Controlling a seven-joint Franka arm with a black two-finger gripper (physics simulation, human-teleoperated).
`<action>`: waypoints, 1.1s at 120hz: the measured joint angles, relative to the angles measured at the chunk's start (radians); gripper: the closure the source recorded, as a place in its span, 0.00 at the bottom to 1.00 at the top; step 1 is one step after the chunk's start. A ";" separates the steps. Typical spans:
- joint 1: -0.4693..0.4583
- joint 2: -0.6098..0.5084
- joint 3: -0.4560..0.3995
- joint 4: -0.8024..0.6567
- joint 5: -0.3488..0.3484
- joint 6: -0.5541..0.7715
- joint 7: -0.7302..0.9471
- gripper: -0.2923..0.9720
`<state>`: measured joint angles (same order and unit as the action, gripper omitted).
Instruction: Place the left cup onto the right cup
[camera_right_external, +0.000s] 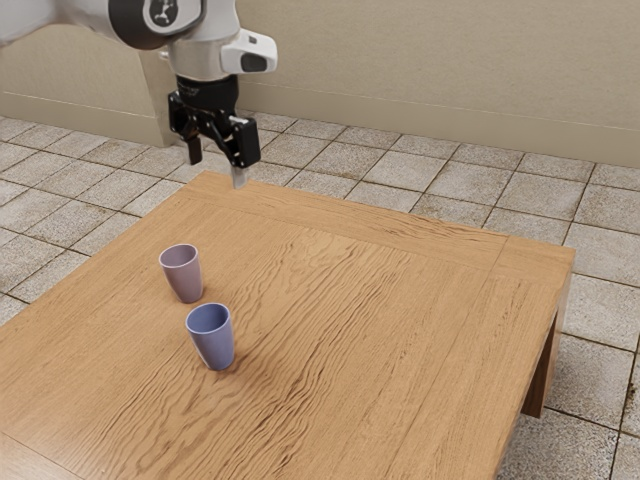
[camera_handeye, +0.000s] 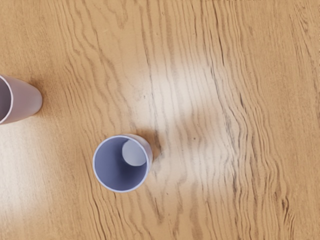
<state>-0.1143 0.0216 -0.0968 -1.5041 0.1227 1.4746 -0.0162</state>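
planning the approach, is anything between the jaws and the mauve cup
Nothing. In the exterior view, only bare table lies between the open jaws, raised over the table's far edge, and the mauve cup; the blue cup stands beyond it.

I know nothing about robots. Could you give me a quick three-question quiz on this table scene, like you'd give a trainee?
1. True or false: the blue cup and the purple cup both stand upright on the table, open end up.
2. The tool is: A) shut on a cup; B) open, holding nothing, up in the air; C) lying flat on the wood.
3. Fill in: in the exterior view, the cup nearer the camera is the ____ one.
Key: 1 true; 2 B; 3 blue.
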 joint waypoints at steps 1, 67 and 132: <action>0.000 0.000 0.000 0.000 0.000 0.000 0.000 0.23; 0.070 0.003 0.000 -0.025 -0.001 0.028 -0.001 0.23; 0.160 0.103 0.010 -0.022 -0.019 0.061 -0.005 0.23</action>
<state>0.0458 0.1247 -0.0865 -1.5262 0.1036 1.5355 -0.0213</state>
